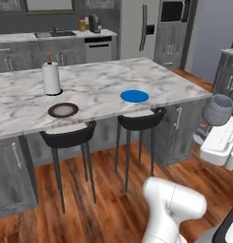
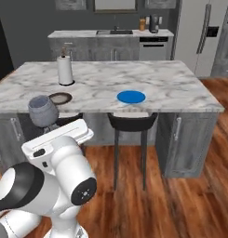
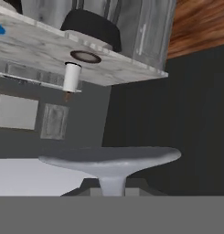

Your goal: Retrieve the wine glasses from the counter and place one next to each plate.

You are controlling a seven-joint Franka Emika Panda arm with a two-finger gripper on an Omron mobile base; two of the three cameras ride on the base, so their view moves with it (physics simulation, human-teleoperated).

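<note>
While the arm stands on the stool side of the island (image 1: 151, 71), the gripper (image 3: 112, 192) is clamped on the stem of a wine glass (image 1: 218, 110), jaws nearly together. The fingertips themselves show on both sides of the stem in the hand view, where the foot of the glass (image 3: 111, 160) spreads wide across the lower frame with the stem dropping at 6 o'clock into the gripper. Scene appears upside down in that view.

Left base view: glass bowl sits at the 12 o'clock end of the white hand (image 1: 222, 142), off the island's right corner, above the wood floor, well apart from both plates. Right base view: same glass (image 2: 42, 110) rides above the hand at the left, in front of the island edge, overlapping the brown-rimmed plate (image 2: 60, 98) in line of sight; cannot tell any contact, looks apart.

Blue plate (image 1: 134, 96) lies flat on the island near its front edge, at roughly 9 o'clock from the glass in the left base view. Brown-rimmed plate further left, same front edge. Paper towel roll (image 1: 52, 78) upright just behind that plate, at about 11 o'clock of it. Two black stools (image 1: 137, 121) tucked under the island front. Counter (image 1: 23, 37) with sink at the back wall, far from the arm.
</note>
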